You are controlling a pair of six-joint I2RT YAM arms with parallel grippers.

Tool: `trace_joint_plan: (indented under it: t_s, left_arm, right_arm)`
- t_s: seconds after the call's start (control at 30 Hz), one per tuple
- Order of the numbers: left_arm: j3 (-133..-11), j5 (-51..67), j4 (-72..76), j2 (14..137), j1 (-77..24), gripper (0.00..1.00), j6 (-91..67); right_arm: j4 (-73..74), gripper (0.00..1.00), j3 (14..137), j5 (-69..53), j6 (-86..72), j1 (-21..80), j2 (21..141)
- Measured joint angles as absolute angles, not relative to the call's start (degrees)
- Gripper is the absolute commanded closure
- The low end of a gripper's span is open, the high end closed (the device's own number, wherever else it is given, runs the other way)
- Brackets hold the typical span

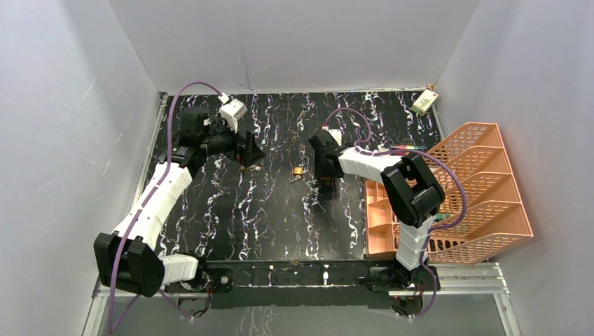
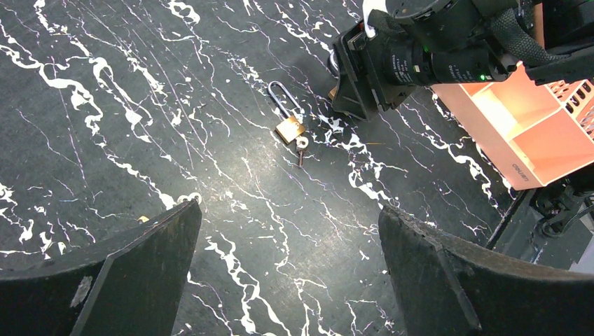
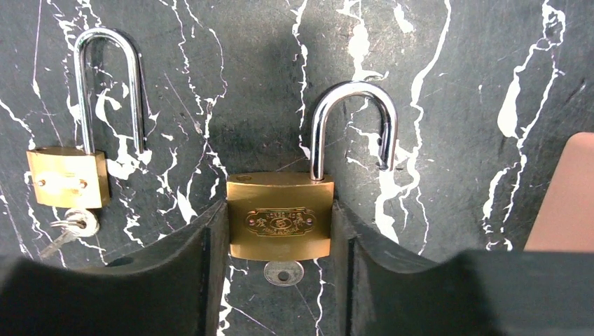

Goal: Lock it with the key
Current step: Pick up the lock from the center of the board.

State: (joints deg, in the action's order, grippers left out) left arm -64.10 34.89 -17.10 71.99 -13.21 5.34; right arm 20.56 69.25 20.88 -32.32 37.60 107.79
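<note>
1. The black, white-veined desk (image 1: 231,217) carries everything here.
2. An orange file rack (image 1: 483,189) lies along the right edge of the desk, reaching toward the near right corner.
3. The right arm (image 1: 413,189) bends from the near edge toward the middle of the desk. The right fingers (image 3: 182,280) point down and pinch the large padlock by the two sides of its body.
4. The left arm (image 1: 150,210) runs along the left edge toward the far left corner. The left fingers (image 2: 133,273) are spread wide, above the desk and holding nothing.
5. A small white box (image 1: 424,103) sits in the far right corner.
6. The large padlock (image 3: 280,224), of brass, is near the middle of the desk, with its shackle open and one leg free of the body.
7. The small padlock (image 3: 68,175), brass with a long shackle that is also swung open, lies flat just beside the large one, on the side toward the left edge and apart from it.
8. A key (image 3: 284,273) is in the bottom of the large padlock, between the right fingers.
9. Another key (image 3: 70,227) is in the bottom of the small padlock.
</note>
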Motion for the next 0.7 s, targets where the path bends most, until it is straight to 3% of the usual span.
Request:
trace_joint_plan:
  t_s: [0.13,0.2,0.43,0.7]
  left_arm:
    - [-64.1,34.9,-17.2,72.0,-13.2,0.02,5.4]
    - [-64.1,34.9,-17.2,72.0,-13.2,0.02,5.4]
    - [-64.1,37.0,-17.1,71.9,-13.2,0.02,5.7]
    - [-59.3,49.8,-11.7,65.0,-13.2,0.02,5.9]
  right_arm:
    - [20.5,0.67,69.3,20.6,-32.1,37.6,107.8]
    - [20.4,0.7,69.3,20.3,-31.6,37.6,107.8]
    - [19.2,0.69,67.9,13.2,-24.4,37.5,105.7]
    - [18.6,0.66,63.3,-14.2,-14.8,36.5,84.3]
